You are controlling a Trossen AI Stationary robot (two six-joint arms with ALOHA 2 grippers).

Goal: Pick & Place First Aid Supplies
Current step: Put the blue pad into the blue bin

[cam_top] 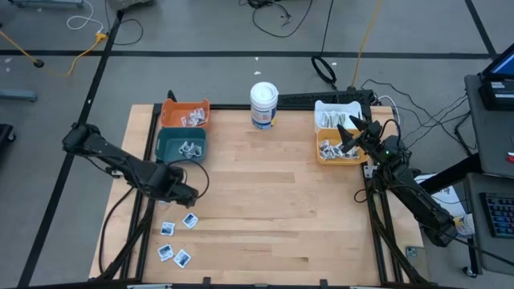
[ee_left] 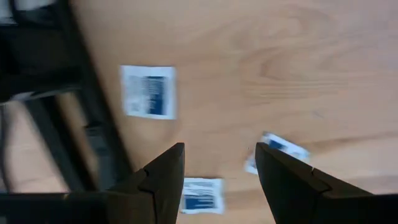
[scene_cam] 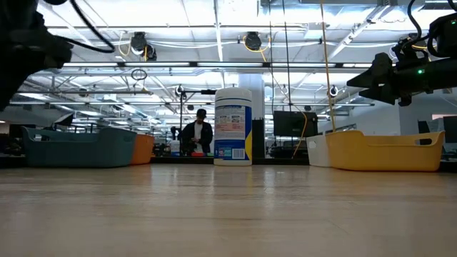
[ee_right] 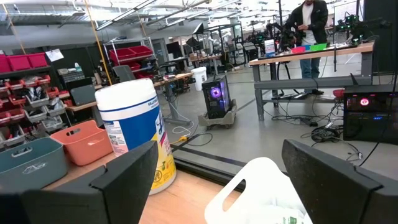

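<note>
Sachets [cam_top: 178, 239], white and blue, lie loose on my table's [cam_top: 265, 209] near left corner. Above them I see the left gripper [cam_top: 188, 193], fingers spread, holding nothing. Farther back, more supplies fill the teal bin [cam_top: 181, 145], orange bin [cam_top: 185, 114] and yellow bin [cam_top: 338, 150]; the right gripper [cam_top: 352, 128] hovers there, spread wide.

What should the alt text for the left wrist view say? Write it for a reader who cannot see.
The left gripper hangs open and empty over the wooden table, its two dark fingers framing three white-and-blue sachets lying flat below. A dark frame rail runs along the table's edge.
</note>
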